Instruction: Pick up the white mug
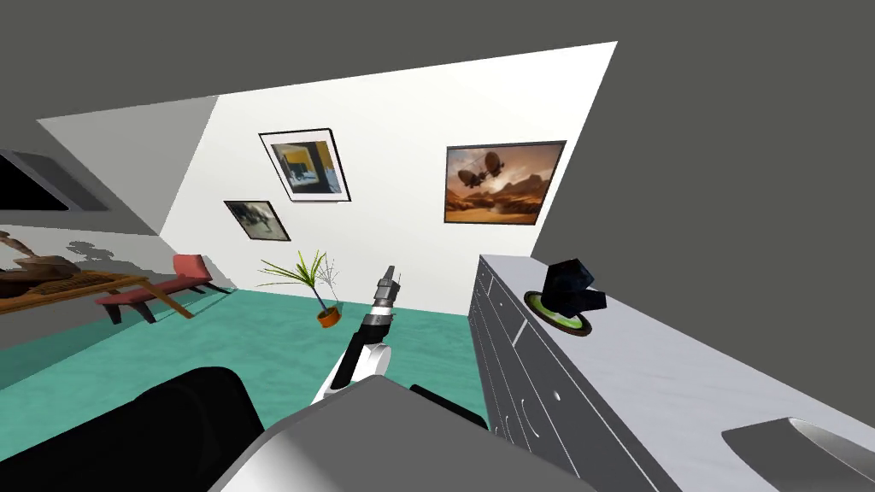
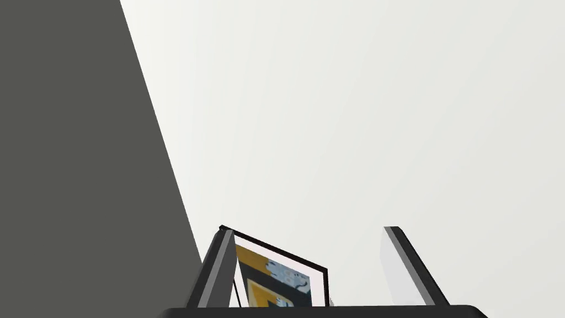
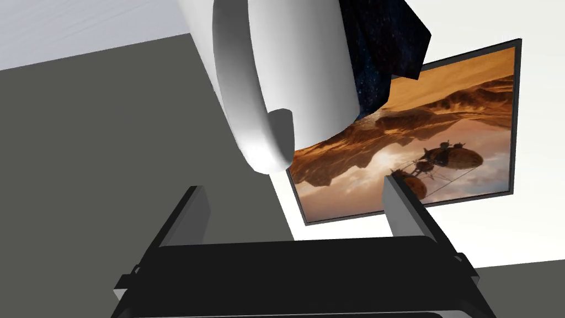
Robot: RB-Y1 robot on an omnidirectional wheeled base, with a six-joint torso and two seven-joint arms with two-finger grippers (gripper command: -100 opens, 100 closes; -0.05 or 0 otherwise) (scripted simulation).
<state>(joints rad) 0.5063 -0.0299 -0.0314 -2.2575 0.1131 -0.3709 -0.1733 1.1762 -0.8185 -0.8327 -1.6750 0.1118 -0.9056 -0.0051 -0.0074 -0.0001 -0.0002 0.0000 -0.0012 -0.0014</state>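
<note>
Right tool (image 3: 292, 190): released, fingers apart.
Mug (image 3: 276, 83): just beyond its fingertips, apparently untouched.
Left tool (image 2: 307, 229): released.

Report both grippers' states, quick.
Left gripper: open, holding nothing.
Right gripper: open, holding nothing; the white mug is just beyond its tips, not gripped.

- Grey drawer cabinet (image 1: 521, 359) with a pale marbled top, at the right.
- Dark faceted object (image 1: 574, 286) on a green plate (image 1: 545, 309) on that top.
- Potted plant (image 1: 318, 295) on the teal floor (image 1: 248, 350).
- Red lounge chair (image 1: 158, 289) near a wooden table (image 1: 68, 286).
- Airship painting (image 1: 502, 182) on the white wall.
</note>
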